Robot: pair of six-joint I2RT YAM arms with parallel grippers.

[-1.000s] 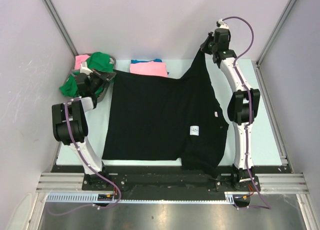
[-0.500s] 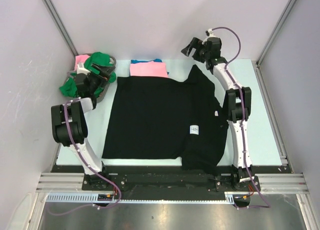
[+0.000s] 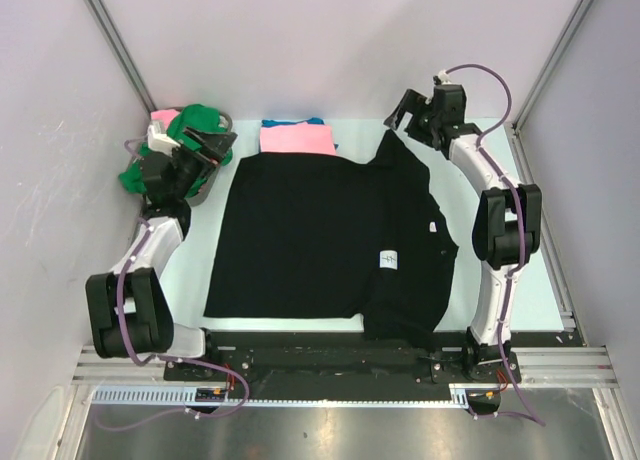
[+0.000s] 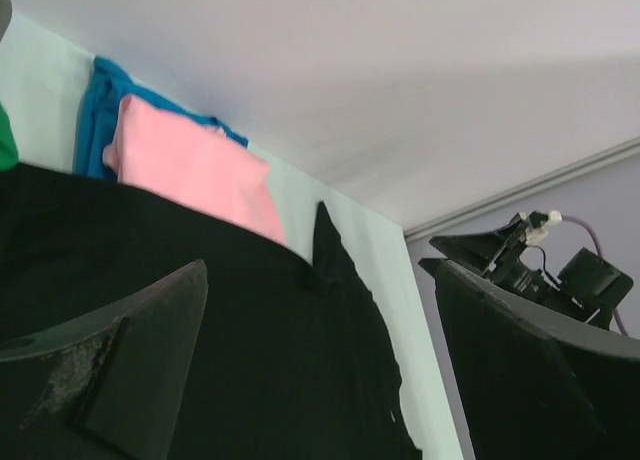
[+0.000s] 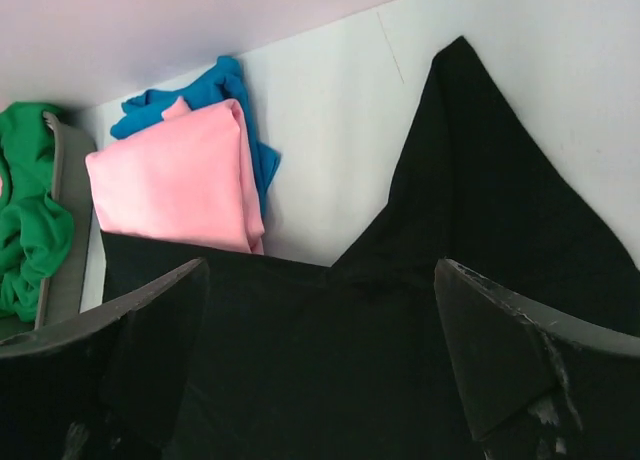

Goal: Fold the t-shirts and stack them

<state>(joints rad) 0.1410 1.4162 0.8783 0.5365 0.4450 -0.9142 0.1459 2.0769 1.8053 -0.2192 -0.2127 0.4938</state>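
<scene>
A large black t-shirt (image 3: 320, 235) lies spread on the table, its small white label (image 3: 389, 261) near the right side and its right part folded over with a point at the far edge. A folded pink t-shirt (image 3: 297, 138) rests on a blue one (image 3: 316, 122) just beyond it. A green t-shirt (image 3: 197, 123) is bunched at the far left. My left gripper (image 3: 222, 143) hovers open by the black shirt's far left corner, holding nothing. My right gripper (image 3: 403, 115) stands open above the far right point. Both wrist views show black cloth (image 4: 250, 360) (image 5: 450, 210) below open jaws.
The green shirt sits in a grey basket (image 5: 65, 230) at the far left corner, with a bit of pink cloth (image 3: 163, 118) beside it. Pale walls close in the table on three sides. A metal rail (image 3: 545, 230) runs along the right edge.
Both grippers went from shut to open and let go of the black shirt. Its raised far right corner dropped flat onto the table. Both arms shifted pose above the far edge.
</scene>
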